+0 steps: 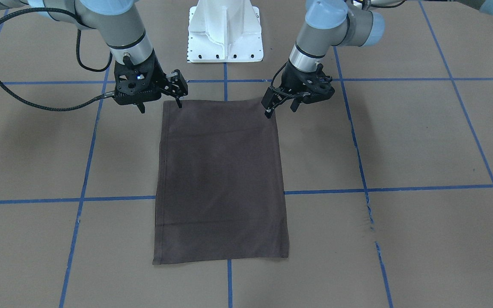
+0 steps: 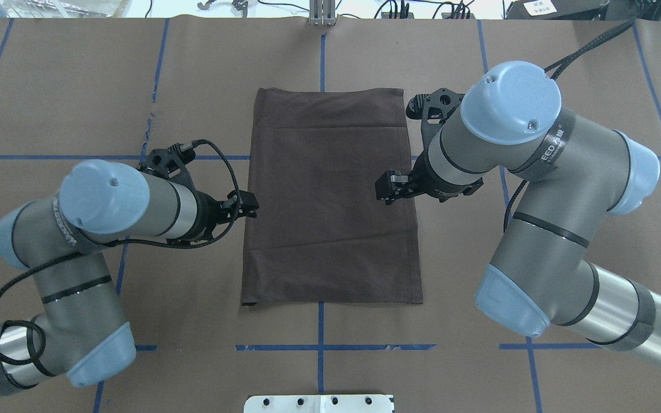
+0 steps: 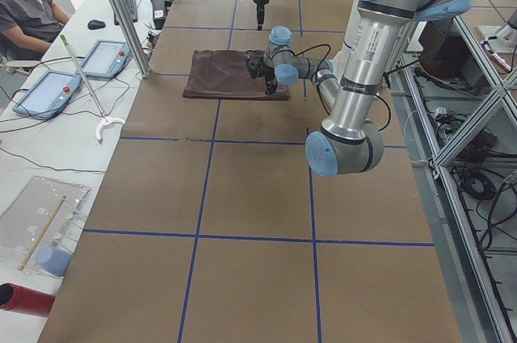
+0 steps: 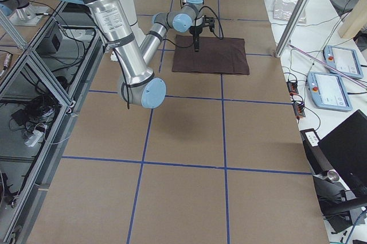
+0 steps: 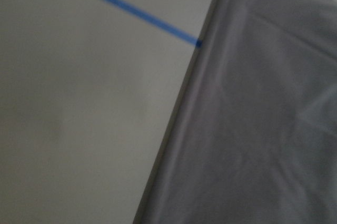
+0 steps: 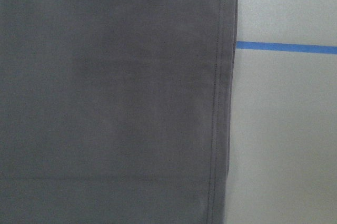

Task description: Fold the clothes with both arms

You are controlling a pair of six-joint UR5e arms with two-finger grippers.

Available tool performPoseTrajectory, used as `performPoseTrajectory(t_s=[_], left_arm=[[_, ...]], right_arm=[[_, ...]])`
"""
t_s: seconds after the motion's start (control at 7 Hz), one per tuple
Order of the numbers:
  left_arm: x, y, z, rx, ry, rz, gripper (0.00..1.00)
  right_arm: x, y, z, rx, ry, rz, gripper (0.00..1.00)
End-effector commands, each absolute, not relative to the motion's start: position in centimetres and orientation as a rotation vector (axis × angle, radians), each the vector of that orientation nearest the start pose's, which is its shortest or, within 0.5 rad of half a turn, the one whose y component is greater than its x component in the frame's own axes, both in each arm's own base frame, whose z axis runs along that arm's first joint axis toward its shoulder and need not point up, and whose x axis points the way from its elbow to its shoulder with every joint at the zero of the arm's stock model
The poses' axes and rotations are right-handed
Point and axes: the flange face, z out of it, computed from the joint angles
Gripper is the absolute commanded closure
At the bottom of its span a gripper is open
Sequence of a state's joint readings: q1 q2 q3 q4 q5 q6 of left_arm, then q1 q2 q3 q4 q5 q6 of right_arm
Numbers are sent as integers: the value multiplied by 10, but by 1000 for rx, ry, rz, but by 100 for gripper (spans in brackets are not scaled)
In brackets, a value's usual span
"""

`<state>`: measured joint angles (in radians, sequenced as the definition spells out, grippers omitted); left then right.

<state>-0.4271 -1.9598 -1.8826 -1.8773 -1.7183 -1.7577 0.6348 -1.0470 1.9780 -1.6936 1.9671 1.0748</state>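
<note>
The clothes are one dark grey-brown shirt, folded into a flat upright rectangle at the table's middle, with no collar or lettering showing. My right gripper hangs high above the middle of the shirt's edge on its side, fingers apart and holding nothing. Near the middle of the other side edge, my left gripper is likewise open and empty. Each wrist view shows only a side edge of the shirt on brown paper, with no fingers in the picture.
Brown paper with a grid of blue tape lines covers the table. The white pedestal stands just behind the shirt's near edge. A seated person and tablets are at a side bench beyond the table.
</note>
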Motion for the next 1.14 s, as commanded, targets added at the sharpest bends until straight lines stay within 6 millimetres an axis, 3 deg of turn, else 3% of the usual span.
performPoseTrajectory(t_s=[0.0, 0.14, 0.43, 1.0], left_arm=[[532, -306, 277, -69, 973, -495, 6], [544, -292, 282, -65, 947, -482, 6], [550, -283, 287, -77, 935, -482, 10], [553, -285, 289, -65, 928, -487, 21]], right_arm=[[-413, -421, 207, 108, -874, -29, 0], [-413, -421, 208, 108, -872, -30, 0], [-414, -421, 208, 108, -872, -30, 0], [-413, -423, 209, 110, -869, -32, 0]])
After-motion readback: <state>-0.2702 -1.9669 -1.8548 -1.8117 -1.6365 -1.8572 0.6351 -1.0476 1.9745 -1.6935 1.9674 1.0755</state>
